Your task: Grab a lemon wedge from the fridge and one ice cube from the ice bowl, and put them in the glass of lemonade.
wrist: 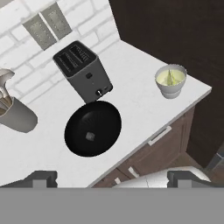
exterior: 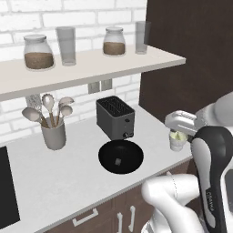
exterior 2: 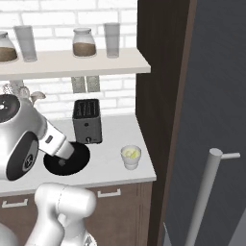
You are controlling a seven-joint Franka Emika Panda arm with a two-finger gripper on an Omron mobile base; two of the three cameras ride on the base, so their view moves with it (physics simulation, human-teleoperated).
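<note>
1. My gripper [wrist: 111, 178] hangs high over the counter edge with its jaws spread wide and nothing between them; the two dark fingertips [wrist: 41, 177] sit far apart at the bottom of the hand view.

2. The ice bowl [wrist: 92, 127] lies just ahead of and below the hand, slightly toward the left fingertip. One ice cube [wrist: 89, 136] rests near its middle.

3. The glass of lemonade [wrist: 171, 80] stands well ahead and off toward the right fingertip, close to the counter's corner. A pale wedge seems to float in it already, though I cannot be sure.

4. The toaster [wrist: 83, 71] stands just beyond the bowl.

5. Risks, as I judge them: the cube is tiny against such wide jaws, so a slightly off descent would close on air or flick it along the glossy bowl. Pressing on the rim could tip or slide the bowl.

6. Carrying toward the glass, a careless swing could knock it off that corner.
</note>
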